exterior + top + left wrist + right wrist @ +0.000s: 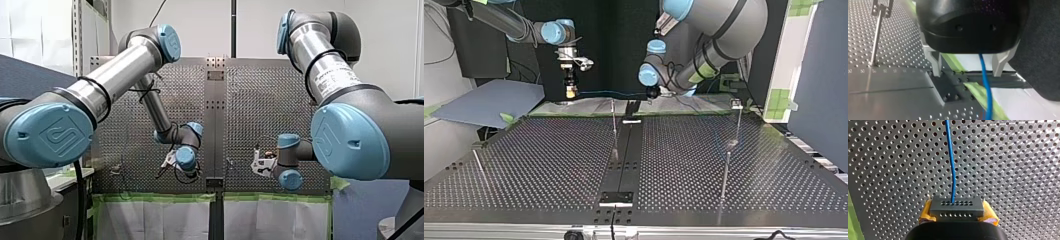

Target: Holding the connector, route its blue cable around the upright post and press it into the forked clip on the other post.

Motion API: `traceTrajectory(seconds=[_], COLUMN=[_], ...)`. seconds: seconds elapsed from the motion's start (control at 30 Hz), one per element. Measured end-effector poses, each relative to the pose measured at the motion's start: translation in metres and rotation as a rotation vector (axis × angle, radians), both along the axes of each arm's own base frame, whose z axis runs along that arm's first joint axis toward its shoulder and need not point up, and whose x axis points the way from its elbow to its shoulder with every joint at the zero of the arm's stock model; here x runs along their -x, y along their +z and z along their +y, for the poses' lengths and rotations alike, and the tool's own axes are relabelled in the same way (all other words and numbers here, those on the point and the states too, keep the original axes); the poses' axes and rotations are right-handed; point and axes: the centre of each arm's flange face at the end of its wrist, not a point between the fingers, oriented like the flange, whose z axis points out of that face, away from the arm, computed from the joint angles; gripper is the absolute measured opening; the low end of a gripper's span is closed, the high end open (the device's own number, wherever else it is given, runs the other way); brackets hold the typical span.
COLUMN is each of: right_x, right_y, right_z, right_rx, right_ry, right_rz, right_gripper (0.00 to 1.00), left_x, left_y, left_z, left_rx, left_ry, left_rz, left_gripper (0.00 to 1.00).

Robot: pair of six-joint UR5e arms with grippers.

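Our right claw (958, 213) clenches the dark grey rectangular connector (957, 205) over the perforated metal counter (1023, 170). Its thin blue cable (951, 165) passes through our released left claw (969, 67). We should hold it taut, swing round the slim upright metal post (614, 127), then press squarely into the forked metal clip (736, 104).

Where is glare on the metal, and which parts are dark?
Top view: glare on the perforated table's right half; black background beyond it. Right wrist view: reflections brighten the table beside the blue cable. Left wrist view: my left claw's body is dark.

Shiny perforated metal table (885, 182), matt connector (957, 206)
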Motion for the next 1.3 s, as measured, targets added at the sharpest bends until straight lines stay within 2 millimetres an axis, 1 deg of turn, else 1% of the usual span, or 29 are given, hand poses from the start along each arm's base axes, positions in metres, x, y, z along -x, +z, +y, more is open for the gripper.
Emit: traceTrajectory(seconds=[0.13, 0.23, 0.63, 0.97, 1.3], right_x=[0.002, 0.003, 0.005, 0.013, 0.018], right_y=[0.000, 0.000, 0.000, 0.003, 0.003], right_z=[-0.001, -0.002, -0.004, -0.014, -0.020], right_rx=[0.001, 0.001, 0.004, 0.015, 0.011], right_ry=[-0.003, -0.006, -0.010, -0.028, -0.035], right_rz=[0.000, 0.000, 0.001, -0.004, -0.005], right_gripper=[0.31, 0.31, 0.31, 0.31, 0.31], left_x=[0.006, 0.007, 0.009, 0.003, 0.002], left_y=[0.001, 0.001, 0.003, 0.008, 0.009], left_z=[-0.015, -0.023, -0.043, -0.050, -0.048], left_rx=[0.048, 0.089, 0.245, 0.344, 0.396], left_ry=[-0.036, -0.056, -0.119, -0.102, -0.019], left_rz=[-0.014, -0.025, -0.037, -0.071, -0.083], left_gripper=[0.99, 0.99, 0.99, 0.99, 0.99])
